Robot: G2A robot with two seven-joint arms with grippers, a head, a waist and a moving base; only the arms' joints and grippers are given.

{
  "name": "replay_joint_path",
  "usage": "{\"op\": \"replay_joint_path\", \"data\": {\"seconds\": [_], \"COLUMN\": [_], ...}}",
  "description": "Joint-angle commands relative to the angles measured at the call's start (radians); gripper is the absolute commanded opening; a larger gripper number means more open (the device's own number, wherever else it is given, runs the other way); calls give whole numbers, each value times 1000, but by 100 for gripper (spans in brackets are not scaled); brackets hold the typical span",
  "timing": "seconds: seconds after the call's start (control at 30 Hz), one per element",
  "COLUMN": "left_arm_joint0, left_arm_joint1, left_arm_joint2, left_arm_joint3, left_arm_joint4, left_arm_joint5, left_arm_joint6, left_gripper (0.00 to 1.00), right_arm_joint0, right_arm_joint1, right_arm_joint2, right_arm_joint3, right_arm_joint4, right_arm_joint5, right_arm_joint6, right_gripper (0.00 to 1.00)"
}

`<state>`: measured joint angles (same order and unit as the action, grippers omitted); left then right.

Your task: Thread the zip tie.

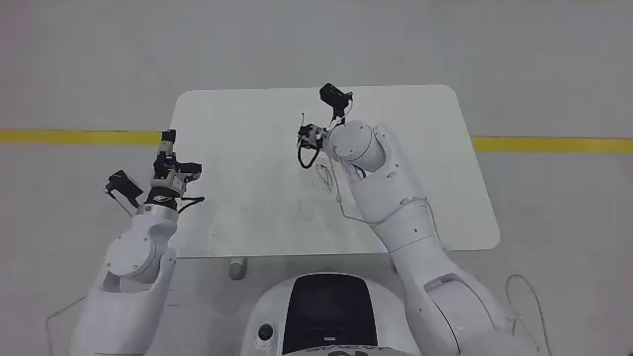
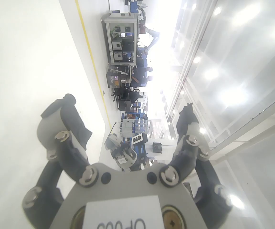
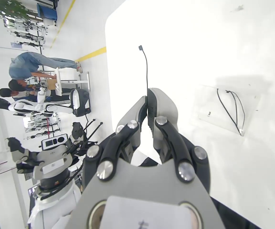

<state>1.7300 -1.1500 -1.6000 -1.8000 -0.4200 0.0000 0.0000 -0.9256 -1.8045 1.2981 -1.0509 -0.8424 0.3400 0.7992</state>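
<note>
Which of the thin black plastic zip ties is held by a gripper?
The straight black zip tie pinched in the right gripper; the other zip ties lie looped in a clear plastic bag on the white table.

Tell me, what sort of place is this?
Probably a robotics lab or test hall: a white table stands on a pale floor marked with yellow lines, an equipment rack with electronics stands behind, and another white humanoid robot is parked farther off.
</note>
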Motion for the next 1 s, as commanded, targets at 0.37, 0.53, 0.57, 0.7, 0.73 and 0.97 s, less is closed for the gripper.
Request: {"op": "replay_joint_path", "data": {"seconds": [0.37,0.53,0.57,0.7,0.73,0.97], "left_arm_joint0": [-27,-29,-29,-38,-43,-71], "left_arm_joint1": [17,16,16,20,22,41], "left_arm_joint2": [36,37,37,36,35,73], "left_arm_joint3": [77,84,84,80,79,118], "left_arm_joint4": [903,917,917,1036,1123,1798], "left_arm_joint5": [-263,-261,-261,-265,-268,-240], "left_arm_joint6": [168,185,185,198,214,379], "left_gripper": [100,100,100,100,100,100], "right_arm_joint0": [14,16,16,4,1,11], "right_arm_joint1": [-24,-25,-25,-24,-24,-31], "right_arm_joint2": [31,33,33,31,28,20], "right_arm_joint3": [62,63,63,58,55,80], "right_arm_joint4": [56,55,55,62,66,85], "right_arm_joint5": [0,0,0,-7,0,0], "right_arm_joint6": [-89,-94,-94,-111,-115,-137], "right_gripper": [0,0,0,0,0,0]}}
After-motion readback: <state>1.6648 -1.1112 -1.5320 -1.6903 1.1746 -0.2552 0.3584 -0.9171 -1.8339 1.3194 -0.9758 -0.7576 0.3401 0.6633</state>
